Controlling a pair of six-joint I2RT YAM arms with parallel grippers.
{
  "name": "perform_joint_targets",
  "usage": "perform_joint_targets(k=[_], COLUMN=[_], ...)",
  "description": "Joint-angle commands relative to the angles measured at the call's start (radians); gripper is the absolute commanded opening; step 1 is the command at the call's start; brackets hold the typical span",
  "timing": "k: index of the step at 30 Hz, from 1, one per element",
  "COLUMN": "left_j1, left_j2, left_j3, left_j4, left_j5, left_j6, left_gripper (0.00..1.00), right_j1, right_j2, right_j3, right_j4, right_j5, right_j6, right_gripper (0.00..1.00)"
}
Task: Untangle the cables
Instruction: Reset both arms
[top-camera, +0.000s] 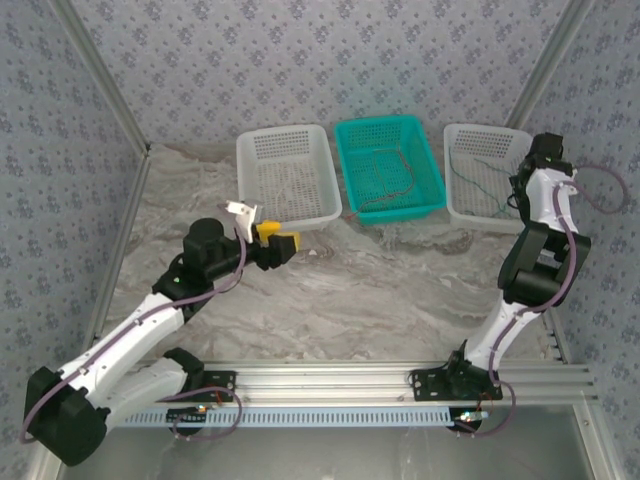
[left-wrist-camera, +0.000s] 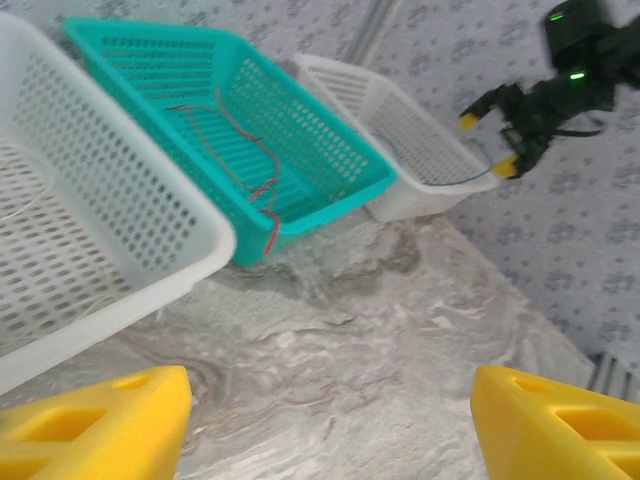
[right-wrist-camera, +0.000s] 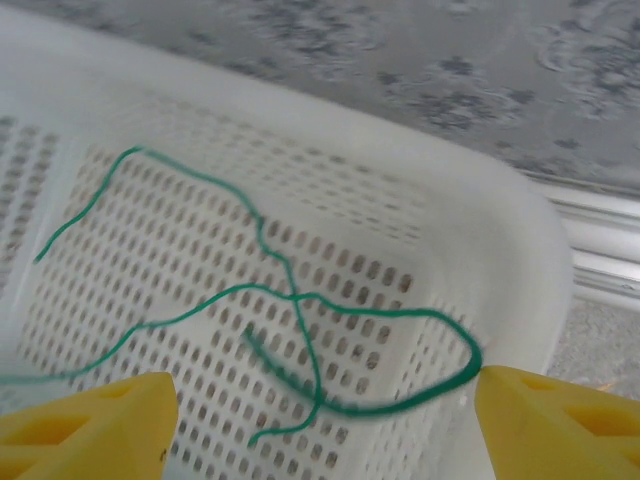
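Evidently, the green cable (right-wrist-camera: 295, 297) is laid in the right white basket (right-wrist-camera: 530, 250) and the red cable (left-wrist-camera: 272, 232) in the teal basket (left-wrist-camera: 330, 215). The left gripper (left-wrist-camera: 330, 420) and right gripper (right-wrist-camera: 320, 420) are held wide open and empty, and separation is judged nearly complete.

robot lab booth: aluminium frame (top-camera: 340, 378), patterned backdrop walls (top-camera: 330, 60)

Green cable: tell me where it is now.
The green cable is in the rightmost white basket, next to the teal basket, under the open right gripper.

Green cable (right-wrist-camera: 298, 298), white basket (right-wrist-camera: 500, 230); red-brown cable (left-wrist-camera: 268, 188), teal basket (left-wrist-camera: 330, 212); grey marbled table (top-camera: 380, 290); blue-grey floral walls (top-camera: 300, 60).
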Motion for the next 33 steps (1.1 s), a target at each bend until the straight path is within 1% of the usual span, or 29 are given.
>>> perform_joint_targets(k=[1,3,4,5,7,8,12,14,17,19,20,22,24,25,28,29,30,31,32,33], left_j1=[-0.004,0.003,0.01,0.021,0.056,0.076,0.122,0.141,0.162,0.178,0.187,0.2,0.219,0.228,0.248,0.253,0.26,0.269,0.281,0.294], left_j2=[0.011,0.019,0.02,0.019,0.008,0.0,-0.037,-0.051,-0.065,-0.066,-0.064,-0.059,-0.047,-0.037,-0.017,-0.018,-0.018,-0.02,-0.023,-0.026], left_j3=[0.074,0.086,0.083,0.077,0.048,0.03,-0.019,-0.036,-0.069,-0.09,-0.105,-0.135,-0.151,-0.155,-0.182,-0.196,-0.207,-0.218,-0.226,-0.233], left_j4=[-0.107,-0.175,-0.198,-0.211,-0.2,-0.189,-0.181,-0.178,-0.142,-0.11,-0.085,-0.042,-0.025,-0.022,0.017,0.035,0.049,0.059,0.06,0.06], left_j5=[-0.213,-0.389,-0.47,-0.526,-0.565,-0.574,-0.674,-0.731,-0.81,-0.85,-0.855,-0.883,-0.912,-0.918,-0.913,-0.908,-0.906,-0.905,-0.902,-0.892], left_j6=[0.039,0.044,0.044,0.042,0.043,0.046,0.067,0.081,0.135,0.177,0.207,0.243,0.249,0.249,0.258,0.268,0.271,0.273,0.27,0.267], left_gripper=[0.76,0.81,0.84,0.87,0.9,0.91,0.93,0.94,0.94,0.94,0.94,0.95,0.96,0.96,0.99,0.99,0.99,0.99,0.99,0.99], right_j1=[0.034,0.066,0.094,0.122,0.178,0.209,0.322,0.384,0.472,0.512,0.524,0.531,0.53,0.517,0.466,0.455,0.451,0.452,0.443,0.403], right_j2=[-0.16,-0.257,-0.31,-0.361,-0.455,-0.506,-0.712,-0.807,-0.886,-0.88,-0.864,-0.815,-0.741,-0.688,-0.518,-0.452,-0.4,-0.378,-0.352,-0.322], right_j3=[-0.126,-0.219,-0.263,-0.305,-0.367,-0.433,-0.643,-0.784,-1.013,-1.106,-1.117,-1.117,-1.115,-1.11,-1.093,-1.097,-1.102,-1.067,-1.08,-1.099], right_j4=[0.156,0.218,0.233,0.244,0.266,0.28,0.416,0.536,0.806,0.926,0.925,0.92,0.939,0.957,1.054,1.132,1.223,1.182,1.254,1.296], right_j5=[-0.102,-0.125,-0.089,-0.065,-0.009,0.007,-0.005,-0.015,0.05,0.107,0.129,0.121,0.208,0.226,0.196,0.183,0.187,0.222,0.192,0.117], right_j6=[-0.185,-0.239,-0.26,-0.309,-0.374,-0.406,-0.509,-0.559,-0.683,-0.779,-0.791,-0.815,-0.807,-0.805,-0.793,-0.801,-0.842,-0.824,-0.864,-0.836], right_gripper=[0.81,0.81,0.82,0.82,0.83,0.83,0.86,0.98,1.0,1.0,1.0,1.0,1.0,1.0,1.0,1.0,0.99,1.0,1.0,0.99])
